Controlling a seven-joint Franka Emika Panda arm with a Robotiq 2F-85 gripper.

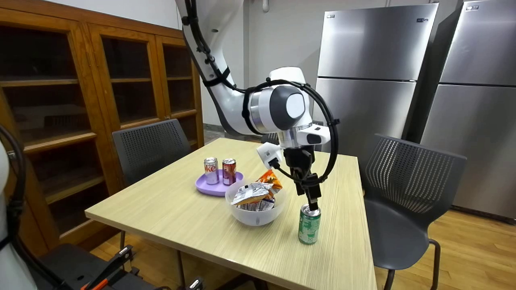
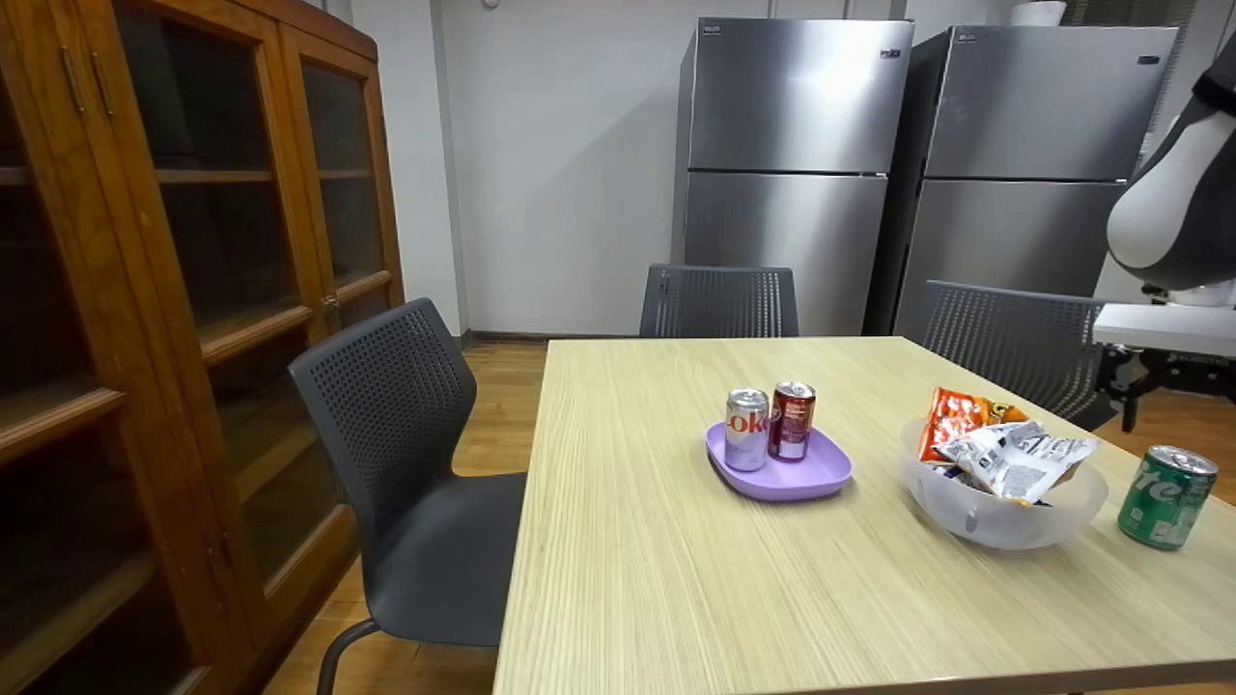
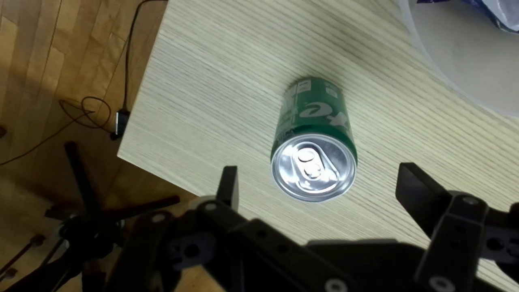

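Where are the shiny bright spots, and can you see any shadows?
Wrist view: white glare tops the green can, soft shadow on the table by its base; an exterior view: bright patch high on a steel fridge, slanted shadow on the wall.

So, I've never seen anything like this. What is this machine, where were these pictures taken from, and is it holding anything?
The white, jointed machine is a robot arm. At its end is a black gripper, a pair of fingers that can pinch things. Two pictures come from cameras set apart from the robot, looking across the table; the remaining one comes from a camera on its wrist, looking down past the gripper.

On the table stand a green can, a cloudy bowl of snack bags, and a purple plate bearing a silver can and a dark red can.

Nothing is held: the fingers are spread wide, and in the wrist view the green can shows between them with space on both sides.
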